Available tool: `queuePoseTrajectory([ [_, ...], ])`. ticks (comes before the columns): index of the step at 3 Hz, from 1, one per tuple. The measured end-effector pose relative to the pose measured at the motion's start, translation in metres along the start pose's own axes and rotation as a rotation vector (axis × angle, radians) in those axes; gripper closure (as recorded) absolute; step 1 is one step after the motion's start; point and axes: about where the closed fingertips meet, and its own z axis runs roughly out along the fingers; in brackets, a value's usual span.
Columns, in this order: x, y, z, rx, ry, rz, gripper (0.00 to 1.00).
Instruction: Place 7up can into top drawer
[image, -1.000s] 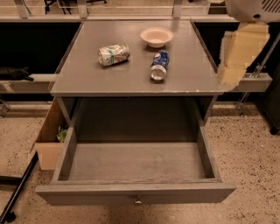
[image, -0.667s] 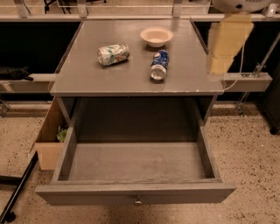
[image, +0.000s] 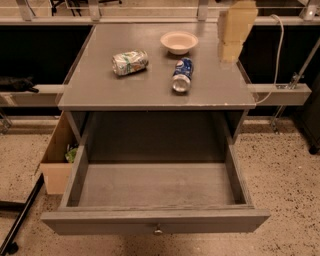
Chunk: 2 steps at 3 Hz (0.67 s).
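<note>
While the gripper (image: 234, 31), its aperture impossible to tell, hovers over the tabletop's (image: 95, 92) right rear, you risk knocking the blue can (image: 182, 75) or bowl (image: 179, 42) en route to the 7up can (image: 130, 62) lying on its side at left, above the open top drawer (image: 155, 221).

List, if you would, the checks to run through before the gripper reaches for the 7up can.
1. Top drawer open: ok, pulled well out.
2. Room in the drawer for the can: ok, its floor shows bare.
3. 7up can reachable: ok, it lies on its side on the tabletop with nothing on top.
4. Target apart from neighbours: ok, the blue can and the bowl lie clear to its right.
5. Gripper above the 7up can: not ok, it hangs over the tabletop's right rear, beyond the blue can.
</note>
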Motion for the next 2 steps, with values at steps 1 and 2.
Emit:
queuePoseTrajectory([
  [1,0.004,-0.027,0.019,0.006,-0.007,-0.013,0.00],
  [2,0.007,-0.032,0.049,-0.055,-0.028,-0.015,0.00],
])
